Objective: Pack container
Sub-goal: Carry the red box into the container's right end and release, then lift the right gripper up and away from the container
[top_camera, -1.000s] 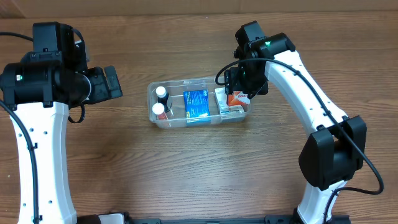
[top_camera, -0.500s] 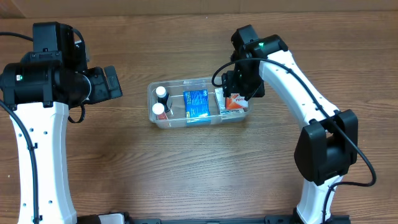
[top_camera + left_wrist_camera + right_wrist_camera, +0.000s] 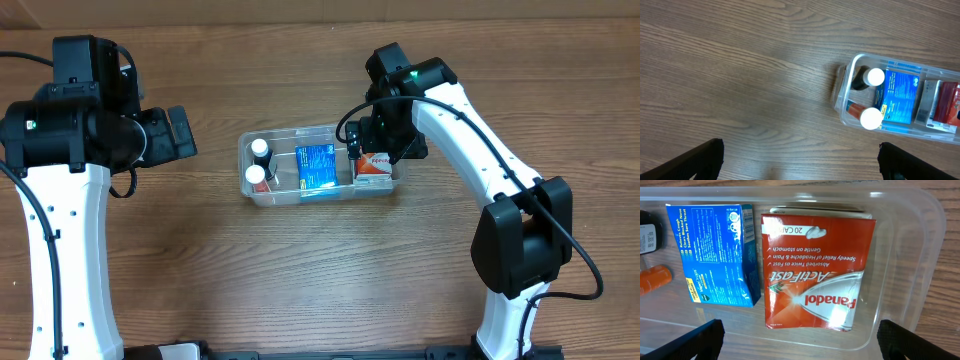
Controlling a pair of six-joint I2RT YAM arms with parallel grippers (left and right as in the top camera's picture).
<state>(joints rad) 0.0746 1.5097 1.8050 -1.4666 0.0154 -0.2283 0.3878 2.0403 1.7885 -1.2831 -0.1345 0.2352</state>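
Observation:
The clear container (image 3: 243, 166) sits mid-table. It holds two white-capped bottles (image 3: 259, 148) at its left end, a blue box (image 3: 316, 166) in the middle and a red Panadol box (image 3: 376, 168) at the right end. My right gripper (image 3: 382, 140) hovers over that right end, open. In the right wrist view its fingers stand wide apart on either side of the red box (image 3: 815, 275), which lies flat inside the container (image 3: 922, 255) beside the blue box (image 3: 715, 255); the right gripper (image 3: 800, 341) holds nothing. My left gripper (image 3: 181, 133) is open, well left of the container (image 3: 842, 95).
Bare wooden tabletop (image 3: 320, 270) surrounds the container. Under the left gripper (image 3: 800, 161) lies only wood. An orange bottle (image 3: 655, 277) and a dark bottle (image 3: 650, 236) show at the left edge of the right wrist view.
The right gripper opened and let go of the red box, which now lies in the container's right end. The right arm shifted slightly left. The left arm stayed still.

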